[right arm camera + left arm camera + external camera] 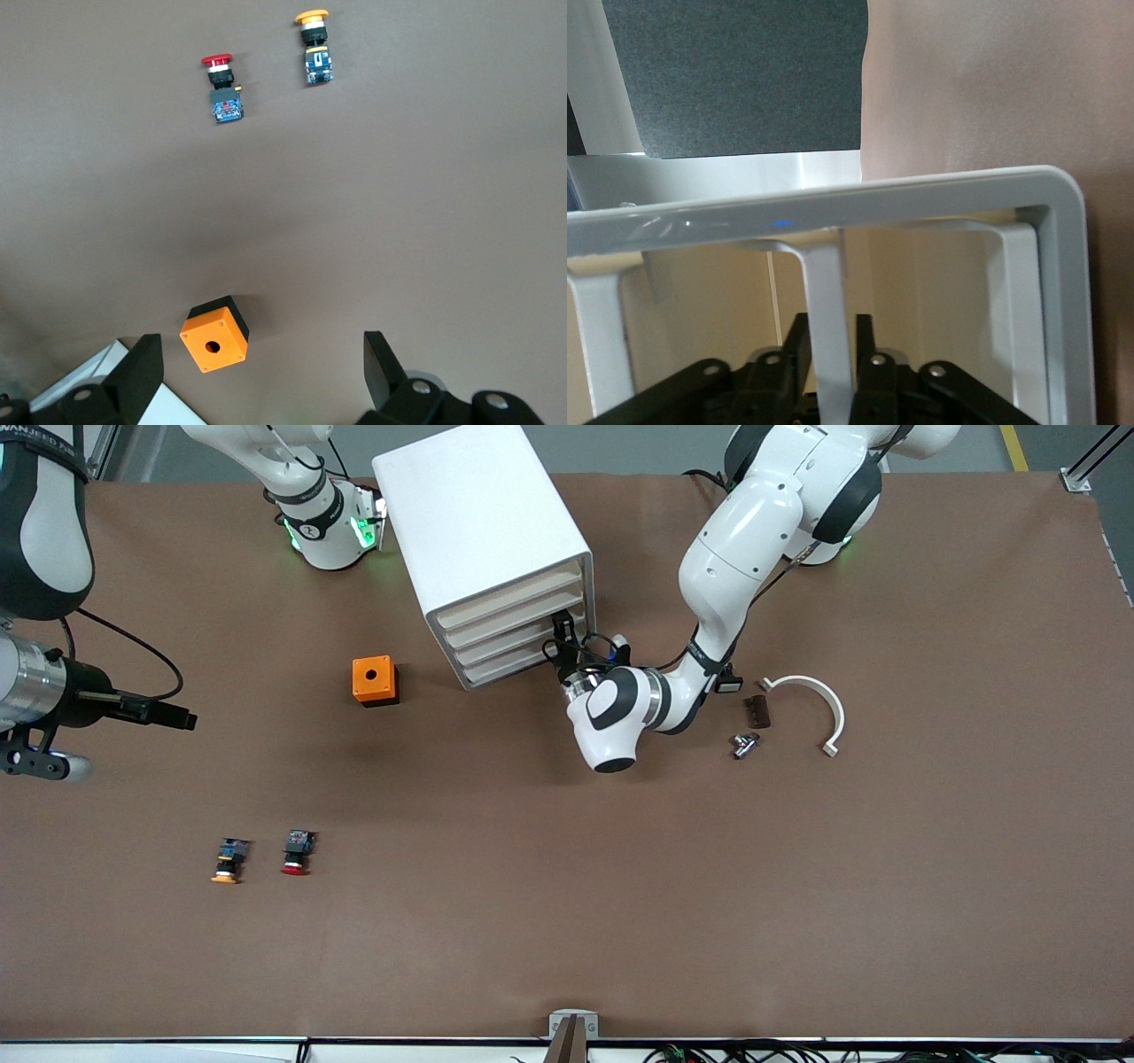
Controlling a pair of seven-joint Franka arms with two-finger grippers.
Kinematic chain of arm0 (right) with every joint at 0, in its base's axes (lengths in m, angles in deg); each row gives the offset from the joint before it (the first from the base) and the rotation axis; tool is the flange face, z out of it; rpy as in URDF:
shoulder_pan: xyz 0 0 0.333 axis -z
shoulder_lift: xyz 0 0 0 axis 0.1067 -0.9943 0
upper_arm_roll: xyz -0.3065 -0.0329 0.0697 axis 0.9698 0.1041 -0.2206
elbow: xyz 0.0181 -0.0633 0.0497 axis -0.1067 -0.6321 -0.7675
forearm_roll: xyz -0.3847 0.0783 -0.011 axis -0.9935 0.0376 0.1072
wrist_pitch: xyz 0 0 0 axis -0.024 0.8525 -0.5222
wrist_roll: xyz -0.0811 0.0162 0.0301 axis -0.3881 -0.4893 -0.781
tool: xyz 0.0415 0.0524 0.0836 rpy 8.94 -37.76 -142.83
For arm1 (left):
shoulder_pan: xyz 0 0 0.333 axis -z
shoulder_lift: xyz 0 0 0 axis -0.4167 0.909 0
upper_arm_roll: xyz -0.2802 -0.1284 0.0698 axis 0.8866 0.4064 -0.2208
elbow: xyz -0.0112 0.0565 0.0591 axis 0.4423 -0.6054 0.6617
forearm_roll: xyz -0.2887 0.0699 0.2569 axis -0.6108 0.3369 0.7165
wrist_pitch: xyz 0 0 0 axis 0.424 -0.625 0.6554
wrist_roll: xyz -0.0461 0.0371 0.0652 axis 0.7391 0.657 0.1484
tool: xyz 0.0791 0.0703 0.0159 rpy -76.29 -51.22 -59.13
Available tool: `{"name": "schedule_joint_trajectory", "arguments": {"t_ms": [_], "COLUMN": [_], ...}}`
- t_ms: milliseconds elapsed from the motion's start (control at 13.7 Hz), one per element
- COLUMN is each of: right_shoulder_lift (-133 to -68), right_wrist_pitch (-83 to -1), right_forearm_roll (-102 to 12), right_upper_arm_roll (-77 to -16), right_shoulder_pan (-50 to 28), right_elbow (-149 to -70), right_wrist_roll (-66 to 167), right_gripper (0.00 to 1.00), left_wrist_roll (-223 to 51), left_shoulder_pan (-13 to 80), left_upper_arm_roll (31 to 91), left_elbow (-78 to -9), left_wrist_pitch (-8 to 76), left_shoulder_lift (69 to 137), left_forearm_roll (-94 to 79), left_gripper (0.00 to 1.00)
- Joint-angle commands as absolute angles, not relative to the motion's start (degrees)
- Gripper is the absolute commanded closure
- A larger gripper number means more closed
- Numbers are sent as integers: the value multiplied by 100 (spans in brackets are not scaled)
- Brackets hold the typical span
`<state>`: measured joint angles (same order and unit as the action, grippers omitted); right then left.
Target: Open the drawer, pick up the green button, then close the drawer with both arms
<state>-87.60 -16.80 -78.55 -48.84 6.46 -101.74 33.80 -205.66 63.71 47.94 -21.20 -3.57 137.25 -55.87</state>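
Brown paper covers the table (567, 921) edge to edge.

Arms, count 2. The left arm (753, 540) reaches from its base down to the cabinet's front. The right arm (310, 505) waits, its links running off the view's edge at the right arm's end of the table.

Cabinet (483, 522), count 1: white, boxy, standing between the two bases. Its front holds 4 cream drawers. The bottom drawer (505, 666) reads as closed, flush with the three above it.

Left gripper (561, 646): at the front of the drawer stack, toward the left arm's end of it. In the left wrist view its black fingers (799, 350) stand on either side of a white upright bar (829, 336) of the cabinet front, close against it; whether they pinch it cannot be told.

Right gripper (261, 372): fingers spread wide apart, nothing between them, up over the table by the orange box.

Orange box (375, 680), count 1, one round hole on top, beside the cabinet toward the right arm's end.

White curved bracket (815, 708), count 1, toward the left arm's end.

Push buttons in view, count 2: red-capped (297, 852) and orange-capped (230, 860), lying side by side, nearer the front camera than the box. No green-capped button shows in any view.

Small parts near the bracket, count 2: a dark brown block (757, 712) and a metal fitting (744, 745); neither can be made out further.
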Motion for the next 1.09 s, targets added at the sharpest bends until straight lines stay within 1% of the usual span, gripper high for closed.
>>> {"name": "schedule_joint_trajectory", "arguments": {"t_ms": [0, 146, 365, 511, 730, 1022], "right_shoulder_lift": [-8693, -8693, -8701, -8693, -8701, -8736], "right_wrist_pitch": [-1594, -1594, -1664, -1786, -2242, -3358], "right_forearm_roll": [-7861, -7791, -7782, -7677, -7650, -7650], "right_upper_arm_roll": [-4917, -4926, -4926, -4926, -4926, -4917], "right_shoulder_pan": [289, 182, -116, -519, -1126, -2040], "right_elbow": [-10200, -10182, -10191, -10304, -10532, -11095], "right_wrist_roll": [2424, 1799, 1463, 789, 6, -1269], "right_gripper": [0, 0, 0, 0, 0, 0], "left_wrist_roll": [-20648, -20648, -20640, -20640, -20631, -20640], "left_shoulder_pan": [6321, 6286, 6172, 6049, 5830, 5487], "left_upper_arm_roll": [4800, 4800, 4782, 4782, 4774, 4765], "left_elbow": [-2089, -2080, -2080, -2071, -2071, -2063], "left_wrist_pitch": [-458, -458, -458, -458, -449, -449], "left_shoulder_lift": [13780, 13789, 13815, 13833, 13850, 13921], "left_forearm_roll": [-5704, -5704, -5695, -5695, -5748, -5915], "left_gripper": [89, 93, 93, 93, 92, 91]}}
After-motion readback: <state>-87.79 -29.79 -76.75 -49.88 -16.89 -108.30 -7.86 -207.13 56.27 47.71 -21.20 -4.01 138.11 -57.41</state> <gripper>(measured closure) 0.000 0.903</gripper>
